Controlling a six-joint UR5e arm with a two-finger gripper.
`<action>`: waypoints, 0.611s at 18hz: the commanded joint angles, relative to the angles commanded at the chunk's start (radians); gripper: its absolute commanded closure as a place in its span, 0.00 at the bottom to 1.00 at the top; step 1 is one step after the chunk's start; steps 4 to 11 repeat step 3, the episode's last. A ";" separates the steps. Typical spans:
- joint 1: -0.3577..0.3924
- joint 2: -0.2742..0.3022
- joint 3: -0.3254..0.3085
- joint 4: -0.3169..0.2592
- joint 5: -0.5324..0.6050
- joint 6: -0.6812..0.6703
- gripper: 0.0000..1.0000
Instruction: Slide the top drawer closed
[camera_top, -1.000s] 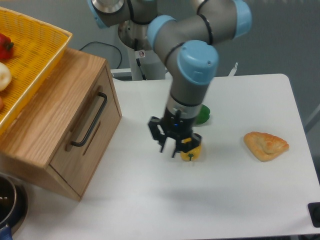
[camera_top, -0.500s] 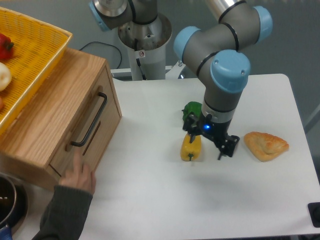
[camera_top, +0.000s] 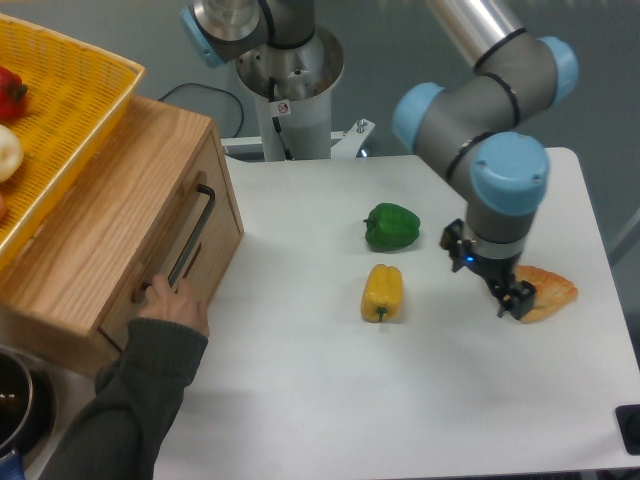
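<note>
The top drawer (camera_top: 205, 215) is a light-oak front panel with a long black bar handle (camera_top: 192, 236), set in the wooden cabinet (camera_top: 95, 235) at the left. Its front looks about flush with the cabinet. A person's hand (camera_top: 176, 306) in a dark sleeve rests on the lower end of the handle. My gripper (camera_top: 488, 276) is far to the right, well above the table beside a pastry (camera_top: 553, 291). It is open and empty.
A yellow woven basket (camera_top: 60, 110) with vegetables sits on the cabinet. A green pepper (camera_top: 392, 226) and a yellow pepper (camera_top: 382, 291) lie mid-table. A dark pot (camera_top: 12, 400) is at the lower left. The arm's base (camera_top: 290, 70) stands at the back.
My gripper has swung right, from beside the yellow pepper to next to the pastry. A person's hand has come in from the lower left and reached the drawer handle.
</note>
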 joint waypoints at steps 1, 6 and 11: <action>0.008 -0.002 0.000 0.000 -0.008 0.000 0.00; 0.011 0.000 0.000 -0.002 -0.020 -0.002 0.00; 0.011 0.000 0.000 -0.002 -0.020 -0.002 0.00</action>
